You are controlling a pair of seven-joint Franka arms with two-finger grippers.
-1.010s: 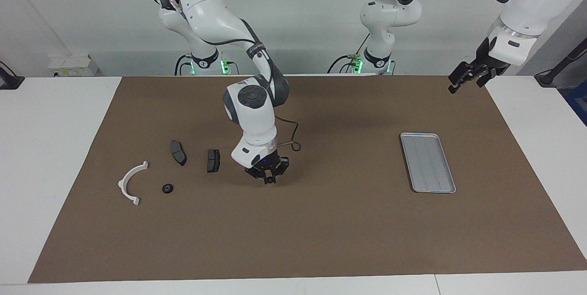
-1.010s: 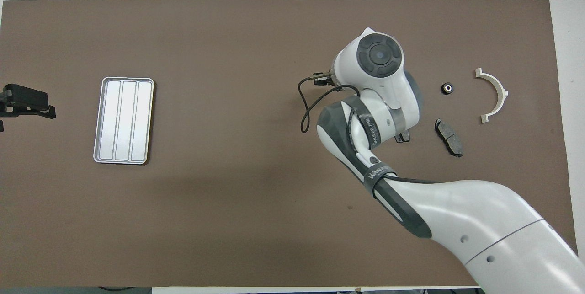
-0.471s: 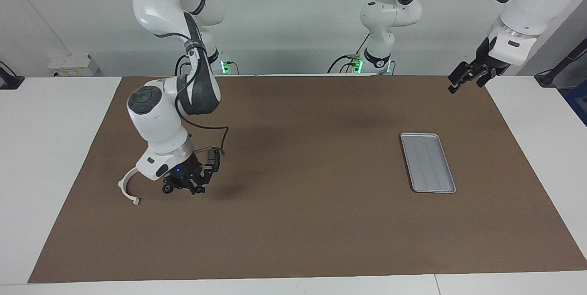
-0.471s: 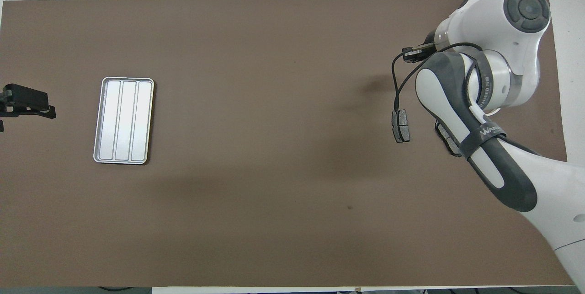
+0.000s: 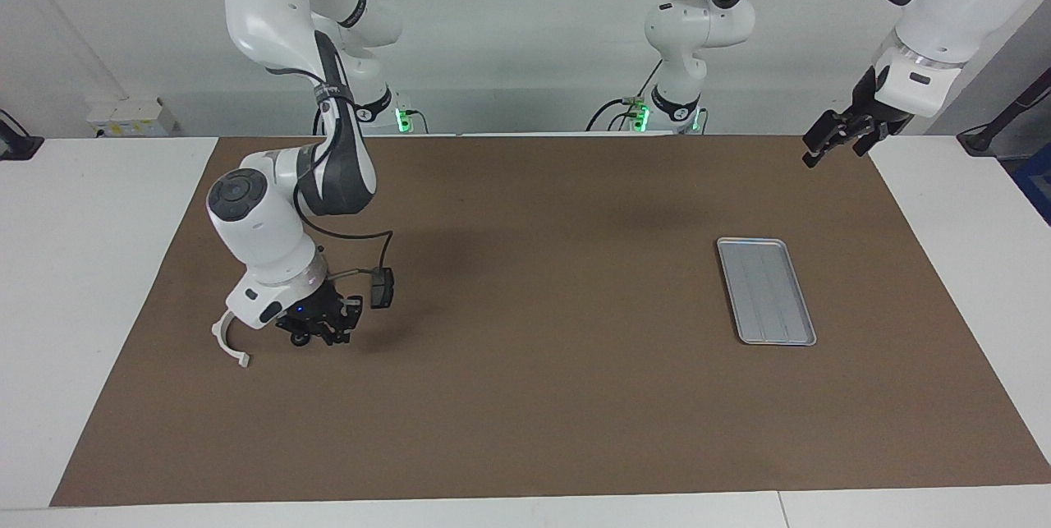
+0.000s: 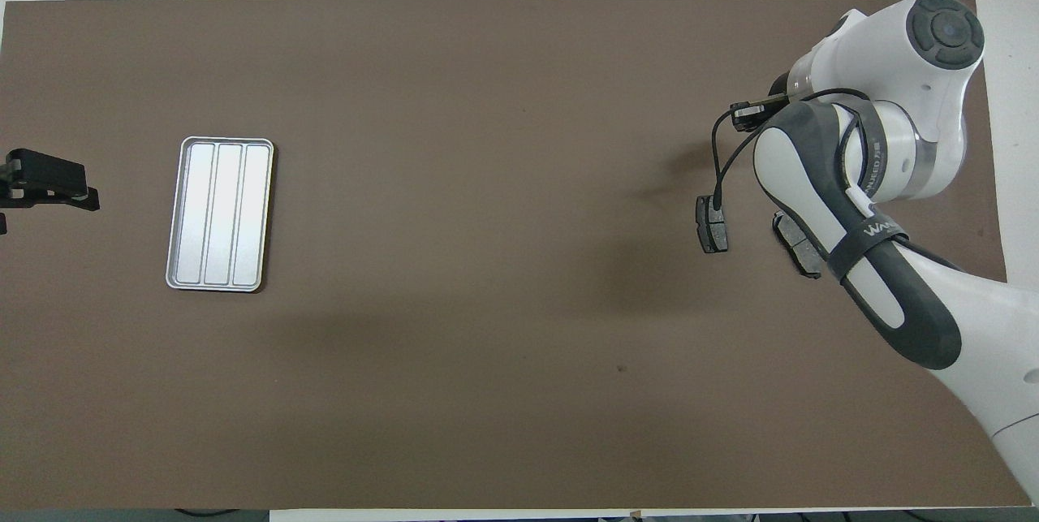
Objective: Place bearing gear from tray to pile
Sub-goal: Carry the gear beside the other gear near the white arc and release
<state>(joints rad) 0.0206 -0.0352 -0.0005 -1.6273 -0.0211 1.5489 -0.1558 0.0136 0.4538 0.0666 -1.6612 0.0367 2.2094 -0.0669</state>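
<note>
The small black bearing gear [image 5: 300,339] lies on the mat in the pile, between the white half-ring bracket [image 5: 226,339] and one dark brake pad [image 5: 382,288]. My right gripper [image 5: 320,333] is low over the mat right beside the gear, fingertips slightly apart; I cannot tell if it touches the gear. In the overhead view the right arm's wrist [image 6: 893,100] hides the gear, the bracket and the gripper. There the brake pad [image 6: 712,223] shows, and a second pad [image 6: 794,243] peeks from under the arm. The silver tray [image 5: 766,290] [image 6: 219,213] holds nothing.
My left gripper [image 5: 828,142] [image 6: 49,181] waits open, raised at the left arm's end of the table, past the tray. A brown mat [image 5: 558,397] covers the table, with white table edge around it.
The right arm swung from the middle of the mat to the pile, then shifted slightly toward the bracket. The gear, pads, bracket, tray and left arm stayed put.
</note>
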